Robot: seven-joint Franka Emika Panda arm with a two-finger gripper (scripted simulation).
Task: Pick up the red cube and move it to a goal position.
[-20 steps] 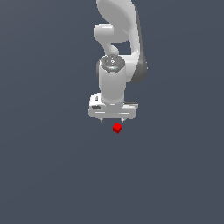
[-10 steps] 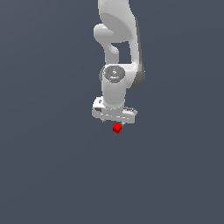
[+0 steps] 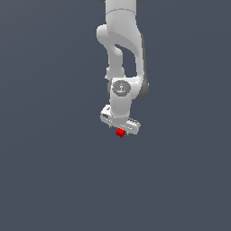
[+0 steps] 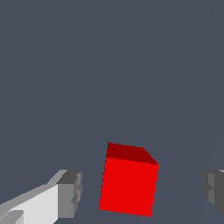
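Fingers [image 4: 70,194] spread wide on either side of the red cube [image 4: 128,183], gaps both sides; we straddle it on the desk [image 3: 54,171] so closing should pinch it squarely

In the exterior view the white arm [image 3: 121,54] reaches down over a plain dark grey ground, its claw [image 3: 119,127] tilted and set right over the red cube [image 3: 120,133], whose lower part shows beneath it.

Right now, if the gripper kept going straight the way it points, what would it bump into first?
Probably the red cube: it sits between the open fingers of the gripper, apart from both, though depth is unclear.
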